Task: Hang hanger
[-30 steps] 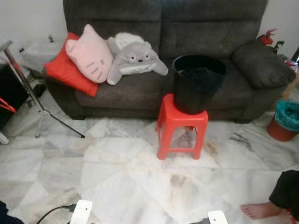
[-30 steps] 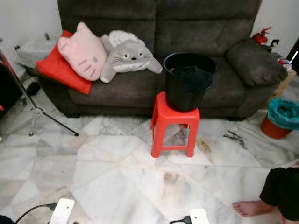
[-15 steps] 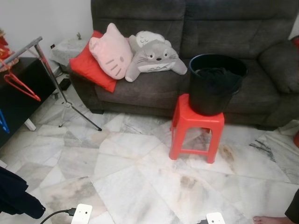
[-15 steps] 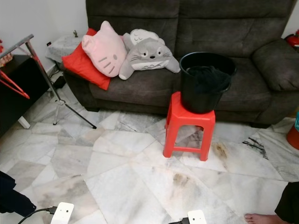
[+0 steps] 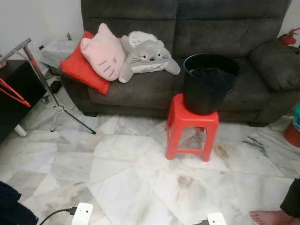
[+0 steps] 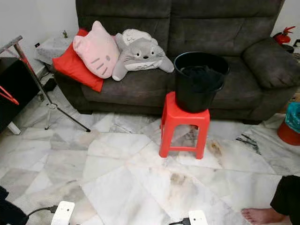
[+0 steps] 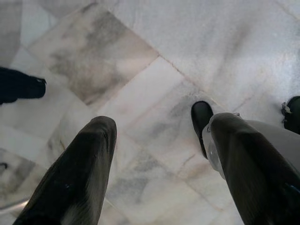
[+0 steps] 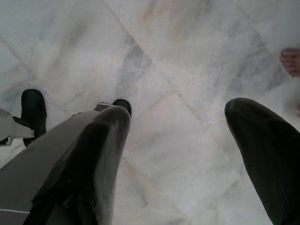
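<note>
Here, in the left eye view, the robot is facing a dark grey sofa [image 5: 187,42] across a marble floor [image 5: 131,178]; a black bucket [image 5: 208,82] holding dark cloth is standing on a red stool [image 5: 192,126] just in front of the sofa, and a red hanger [image 5: 11,91] is hanging near the left edge from a metal rack [image 5: 42,77], whose legs are resting on the floor beside the sofa's end. In the right eye view, the same scene is showing a red cushion [image 6: 75,68], a pink cat pillow [image 6: 96,49] and a grey plush toy [image 6: 138,54] lying together on the seat, and a person's bare foot [image 6: 258,215] is standing at the lower right. In the left wrist view, the left gripper [image 7: 159,154] is hanging over the floor with its two black fingers spread apart and nothing between them. In the right wrist view, the right gripper [image 8: 183,140] is likewise pointing at the floor, fingers wide apart and empty. Judging from this, the step in hand is the approach: doing it well probably means turning left toward the rack, stopping squarely before the hanger, and keeping clear of the rack's legs and the person's foot while walking.
</note>
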